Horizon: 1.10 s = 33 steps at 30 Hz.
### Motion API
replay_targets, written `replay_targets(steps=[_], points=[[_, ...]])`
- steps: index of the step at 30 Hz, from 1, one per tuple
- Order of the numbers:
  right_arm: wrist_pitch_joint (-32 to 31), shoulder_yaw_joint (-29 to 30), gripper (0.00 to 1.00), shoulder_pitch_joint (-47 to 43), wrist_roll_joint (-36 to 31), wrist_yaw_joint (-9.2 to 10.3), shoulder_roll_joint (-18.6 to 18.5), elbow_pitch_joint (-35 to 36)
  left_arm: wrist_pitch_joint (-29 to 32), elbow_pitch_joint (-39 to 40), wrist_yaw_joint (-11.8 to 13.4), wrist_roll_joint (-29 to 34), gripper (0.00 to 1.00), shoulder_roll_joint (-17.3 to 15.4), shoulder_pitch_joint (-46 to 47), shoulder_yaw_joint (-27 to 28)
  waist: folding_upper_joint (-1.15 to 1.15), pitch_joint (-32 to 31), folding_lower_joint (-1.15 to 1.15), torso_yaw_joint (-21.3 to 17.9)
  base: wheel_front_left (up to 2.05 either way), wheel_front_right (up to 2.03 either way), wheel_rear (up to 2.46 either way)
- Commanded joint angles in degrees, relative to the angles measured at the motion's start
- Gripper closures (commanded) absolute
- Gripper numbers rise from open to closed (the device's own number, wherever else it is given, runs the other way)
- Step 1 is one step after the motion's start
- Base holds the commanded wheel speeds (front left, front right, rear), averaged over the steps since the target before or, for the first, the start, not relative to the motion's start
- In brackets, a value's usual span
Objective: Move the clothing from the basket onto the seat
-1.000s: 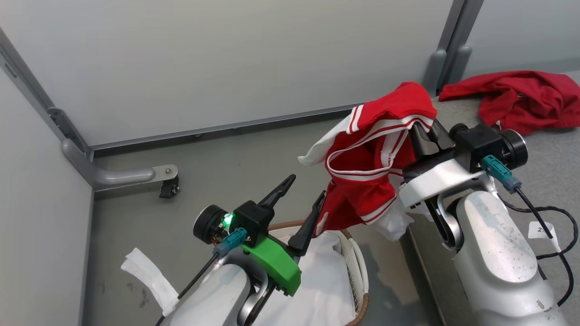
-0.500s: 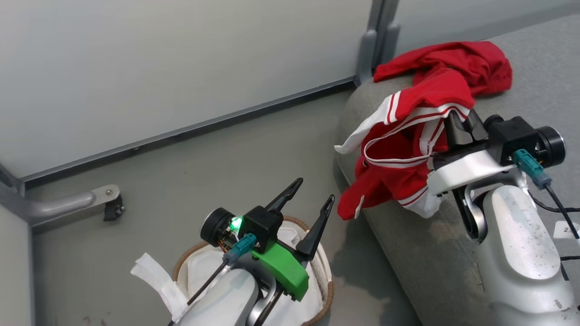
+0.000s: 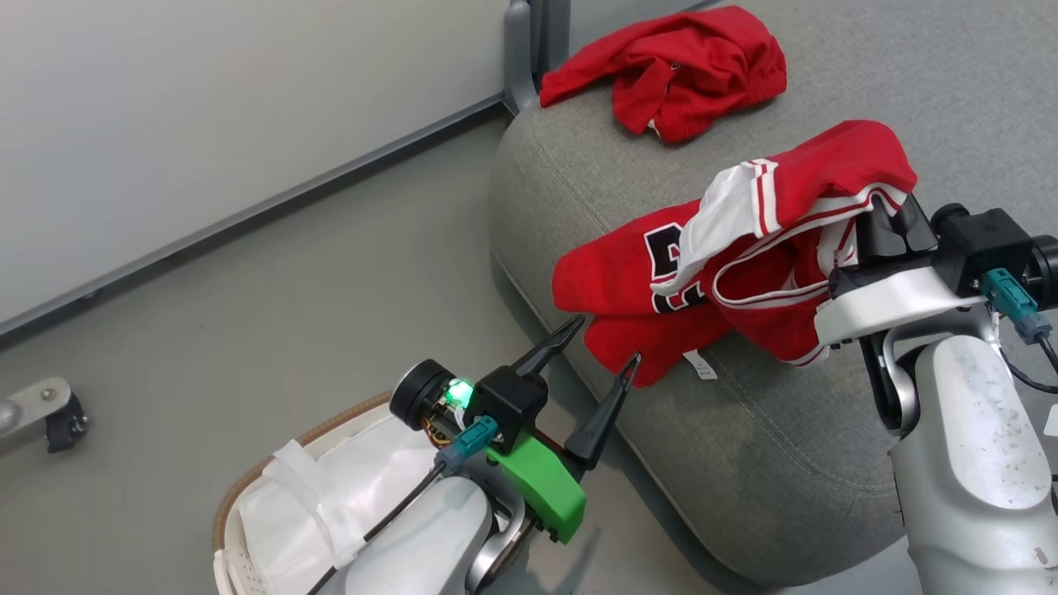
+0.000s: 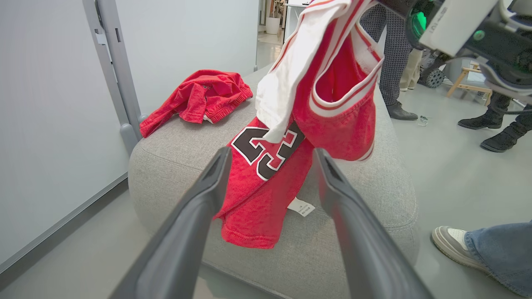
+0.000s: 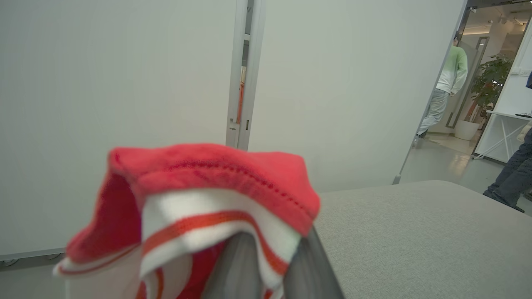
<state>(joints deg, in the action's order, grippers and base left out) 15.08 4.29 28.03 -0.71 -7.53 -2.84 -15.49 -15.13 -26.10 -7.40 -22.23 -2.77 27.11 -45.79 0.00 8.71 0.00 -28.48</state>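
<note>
R gripper (image 3: pixel 893 230), at the right of the head view, was clamped on the jersey (image 3: pixel 744 273). Its tips were buried in cloth, so the exact pinch pt was hard to see, but in the right wrist view the two fingers sat close together w/ fabric between and over them. The jersey hung from it, the lower part w/ the dark numerals lying on the seat (image 3: pixel 744 446), hem near the seat's lower-left edge. The plain red garment (image 3: pixel 678 70) lay crumpled at top centre, on the seat's far corner, apart from the jersey. L gripper (image 3: pixel 607 340), bottom centre, had its fingers spread w/ nothing between them, tips just beside the jersey hem. The basket (image 3: pixel 225 566) sat at lower left on the floor (image 3: pixel 273 297), its white liner (image 3: pixel 331 504) inside.
</note>
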Motion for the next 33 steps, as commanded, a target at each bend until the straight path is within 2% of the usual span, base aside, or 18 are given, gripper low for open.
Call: replay_targets(steps=[1,6,9,16,23,28,33], points=[[0.1,0.3,1.0,0.7,0.0,0.08,-0.1,0.0,0.0,0.0,-0.1,-0.3,0.0,-0.3,1.0,-0.2,0.0,1.9,0.0,-0.7,0.0,0.0,0.0],[0.1,2.2,1.0,5.1,-1.9,0.08,-0.3,-0.9,0.0,0.2,-0.1,0.2,0.0,-0.5,2.5,-1.1,0.0,4.5,0.0,0.6,0.0,0.0,0.0],[0.1,4.0,1.0,9.4,-3.1,0.08,-1.8,-0.8,0.0,0.5,-0.1,0.5,0.0,-0.8,3.6,-1.3,0.0,6.4,0.0,1.7,0.0,0.0,0.0],[0.1,8.8,1.0,22.7,-4.5,0.08,-8.3,-3.3,0.0,1.3,-0.1,1.6,0.0,-1.9,6.6,-1.7,0.0,12.6,0.0,5.3,0.0,0.0,0.0],[0.1,14.2,1.0,34.4,-6.4,0.08,-15.3,-9.2,0.0,1.7,-0.2,3.2,0.0,-3.7,10.2,-1.7,0.0,20.2,0.0,8.9,0.0,0.0,0.0],[0.1,17.3,1.0,38.7,-7.8,0.08,-18.7,-12.0,0.0,2.3,-0.2,4.1,0.0,-4.7,12.7,-1.2,0.0,25.3,0.0,11.1,0.0,0.0,0.0],[0.1,19.9,1.0,38.6,-9.0,0.08,-18.7,-13.9,0.0,3.0,-0.2,5.1,0.0,-5.3,14.2,-0.5,0.0,28.7,0.0,12.4,0.0,0.0,0.0]])
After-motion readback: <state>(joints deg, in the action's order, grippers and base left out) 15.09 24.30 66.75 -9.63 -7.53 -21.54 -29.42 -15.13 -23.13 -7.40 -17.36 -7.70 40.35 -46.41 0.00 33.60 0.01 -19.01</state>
